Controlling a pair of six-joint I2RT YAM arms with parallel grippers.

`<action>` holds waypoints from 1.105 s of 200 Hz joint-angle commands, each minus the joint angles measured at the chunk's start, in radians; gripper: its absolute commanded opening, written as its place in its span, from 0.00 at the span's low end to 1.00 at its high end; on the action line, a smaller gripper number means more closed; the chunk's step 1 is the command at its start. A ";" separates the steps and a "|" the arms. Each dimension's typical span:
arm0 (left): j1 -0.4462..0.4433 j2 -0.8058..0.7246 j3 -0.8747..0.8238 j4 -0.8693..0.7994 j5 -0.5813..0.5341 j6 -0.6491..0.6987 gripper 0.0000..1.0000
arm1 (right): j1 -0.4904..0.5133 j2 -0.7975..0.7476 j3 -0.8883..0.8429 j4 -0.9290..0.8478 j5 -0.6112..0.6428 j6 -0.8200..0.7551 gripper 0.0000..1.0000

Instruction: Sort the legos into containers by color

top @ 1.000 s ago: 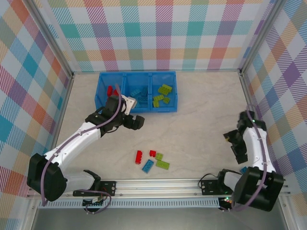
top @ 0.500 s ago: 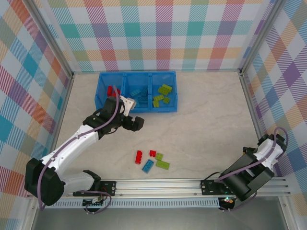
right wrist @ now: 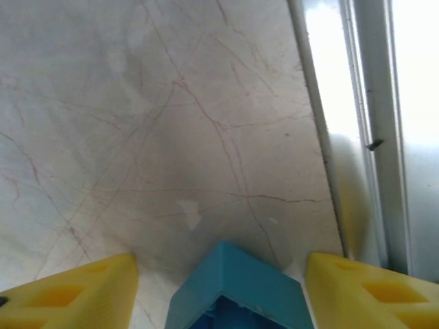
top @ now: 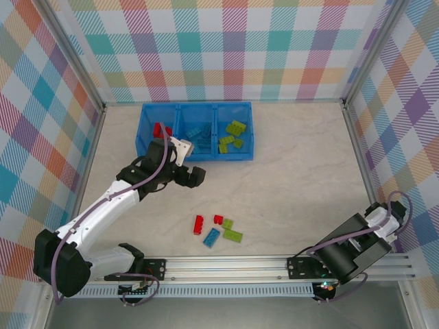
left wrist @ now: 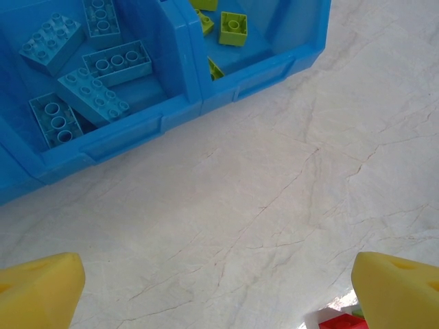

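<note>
Between the fingers of the right hand [right wrist: 219,257] stood a light blue brick [right wrist: 236,288], seen from the right wrist, with the pale table [top: 295,171] beyond it and a metal rail close at the hand's right. A second before, this arm was standing upright at the right side of the table. Now it was folded down low into the near right corner. I judge that it went down for this stray brick, which belongs in the middle compartment of the blue tray [top: 226,157]. The two yellow fingers were apart, and a small gap showed between the brick and the left finger, so the grip seemed not closed yet.

The left hand [top: 195,176] had moved only a little in the same time. It hung over bare table with its fingers spread wide and nothing between them. The front wall of the tray was just ahead of it. Ahead and to its left lay the compartment with light blue bricks, and ahead to its right the one with lime green bricks. The arm was stretched forward from its base, with the elbow bent.

Five loose legos [top: 210,237], red, green and blue, lay well behind this hand, toward the near edge, not sorted. The task looked mostly done, but these and the corner brick were left.
</note>
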 commanded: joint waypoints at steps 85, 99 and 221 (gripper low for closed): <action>-0.006 -0.023 -0.009 0.010 0.013 0.003 1.00 | 0.139 -0.146 -0.010 0.158 -0.262 -0.109 0.33; -0.006 -0.024 -0.006 0.013 0.019 0.001 1.00 | 0.238 -0.202 0.018 0.142 -0.270 -0.100 0.31; -0.006 -0.236 -0.022 -0.170 -0.137 -0.107 1.00 | 1.575 0.536 0.964 0.208 -0.123 -0.341 0.32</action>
